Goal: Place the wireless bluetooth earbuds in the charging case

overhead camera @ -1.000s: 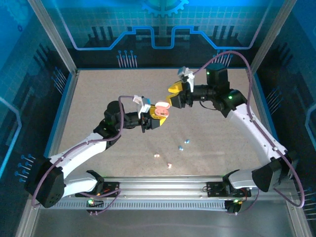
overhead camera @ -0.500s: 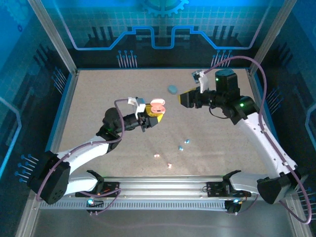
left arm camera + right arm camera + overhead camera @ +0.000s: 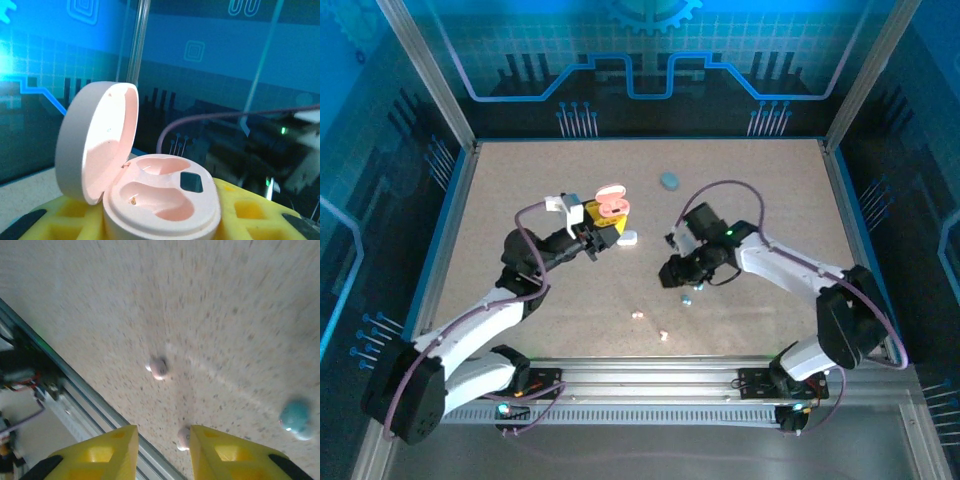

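Right wrist view: right gripper [image 3: 162, 432], jaws apart and empty, hangs over the table [image 3: 225, 315], pale earbud [image 3: 183, 439] just beside its fingertips, pink earbud [image 3: 159, 368] farther ahead. Left gripper [image 3: 603, 218] clamps the open pink case [image 3: 160, 200].
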### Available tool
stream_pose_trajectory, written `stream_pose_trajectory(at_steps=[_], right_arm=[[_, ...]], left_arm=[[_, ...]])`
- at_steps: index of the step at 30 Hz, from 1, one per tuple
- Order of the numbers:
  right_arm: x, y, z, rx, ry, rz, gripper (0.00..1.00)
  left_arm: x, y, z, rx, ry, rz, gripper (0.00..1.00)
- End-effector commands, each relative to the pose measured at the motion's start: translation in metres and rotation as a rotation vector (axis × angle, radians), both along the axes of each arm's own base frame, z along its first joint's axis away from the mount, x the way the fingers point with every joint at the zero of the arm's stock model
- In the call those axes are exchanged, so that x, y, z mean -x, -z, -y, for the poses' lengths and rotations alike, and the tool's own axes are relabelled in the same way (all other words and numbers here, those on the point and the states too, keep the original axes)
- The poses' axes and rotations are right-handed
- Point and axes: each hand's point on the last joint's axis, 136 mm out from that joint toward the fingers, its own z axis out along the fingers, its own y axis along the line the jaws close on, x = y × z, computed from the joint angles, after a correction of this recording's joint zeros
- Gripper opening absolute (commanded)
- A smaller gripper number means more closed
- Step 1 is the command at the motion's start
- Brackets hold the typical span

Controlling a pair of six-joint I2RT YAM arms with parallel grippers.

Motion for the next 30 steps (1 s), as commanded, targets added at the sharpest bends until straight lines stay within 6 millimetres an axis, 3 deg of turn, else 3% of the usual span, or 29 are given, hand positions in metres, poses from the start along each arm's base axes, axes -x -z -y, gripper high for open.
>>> stream_pose_trajectory(at_steps=[1,8,17,30], right_arm=[[0.017,0.018,-0.003,0.087,0.038,-0.034,0.32],[0.054,0.052,-0.001,0.229,0.017,-0.074,0.39],[0.067,0.076,-0.005,0.359,-0.077,-0.104,0.4],[0.077,0.086,-0.009,0.374,-0.125,-0.155,0.35]], left_arm=[[0.002,-0.01,-0.009,-0.03,-0.057,0.039,0.33],[0.008,-0.018,-0.011,-0.049,-0.06,0.059,0.33],[0.01,-0.021,-0.01,-0.042,-0.045,0.058,0.33],[0.005,-0.017,-0.007,-0.057,-0.042,0.043,0.33]])
